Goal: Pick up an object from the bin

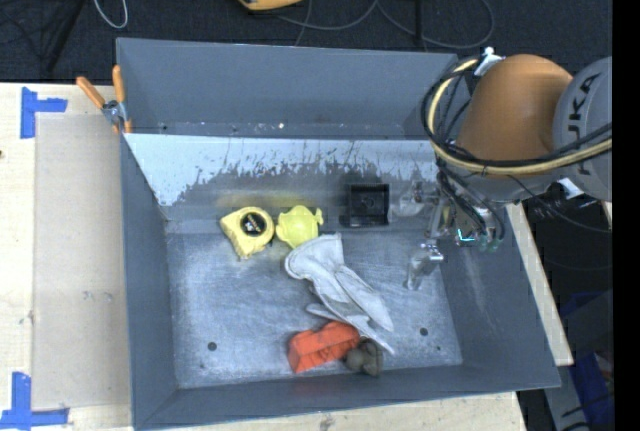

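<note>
My gripper (424, 265) hangs over bare bin floor in the right part of the bin, with nothing visibly in it. A small black boxy thing (366, 204) stands up and to its left, near the back wall. A white glove (335, 284) lies crumpled to the gripper's left in the middle of the bin, its fingers pointing toward the front right. The gripper touches neither of them.
A yellow tape measure (247, 229) and a yellow crumpled thing (298, 225) lie side by side at the left of the back wall. An orange-red cloth-like thing (322, 347) and a small dark grey lump (366, 358) rest near the front wall. The arm's orange cover sits over the bin's right rim.
</note>
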`<state>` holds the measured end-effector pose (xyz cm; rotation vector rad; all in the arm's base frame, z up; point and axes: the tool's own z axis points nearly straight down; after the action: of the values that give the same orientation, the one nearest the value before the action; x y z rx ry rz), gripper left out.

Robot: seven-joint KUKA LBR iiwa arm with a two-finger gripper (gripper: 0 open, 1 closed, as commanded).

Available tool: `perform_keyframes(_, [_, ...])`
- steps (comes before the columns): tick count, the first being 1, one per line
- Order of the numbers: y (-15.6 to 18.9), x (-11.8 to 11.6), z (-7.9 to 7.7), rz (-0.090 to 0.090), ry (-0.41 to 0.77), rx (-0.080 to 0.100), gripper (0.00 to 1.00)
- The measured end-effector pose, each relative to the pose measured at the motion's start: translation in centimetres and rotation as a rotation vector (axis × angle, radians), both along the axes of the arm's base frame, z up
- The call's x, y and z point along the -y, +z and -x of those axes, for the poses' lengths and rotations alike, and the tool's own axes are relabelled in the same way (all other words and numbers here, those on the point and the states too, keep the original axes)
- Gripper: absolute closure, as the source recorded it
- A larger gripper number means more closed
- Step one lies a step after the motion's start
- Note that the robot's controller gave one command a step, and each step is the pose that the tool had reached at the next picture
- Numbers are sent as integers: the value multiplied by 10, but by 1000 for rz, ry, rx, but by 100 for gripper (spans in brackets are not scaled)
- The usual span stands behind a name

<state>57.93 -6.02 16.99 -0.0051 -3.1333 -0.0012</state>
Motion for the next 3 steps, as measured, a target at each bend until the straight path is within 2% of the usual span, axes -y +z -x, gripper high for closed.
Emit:
perform_keyframes(1, [4, 0, -2, 1, 1, 7, 0])
perform_keyframes(2, [-94, -45, 6, 1, 91, 17, 100])
perform_keyframes(3, [-94, -45, 6, 1, 91, 18, 100])
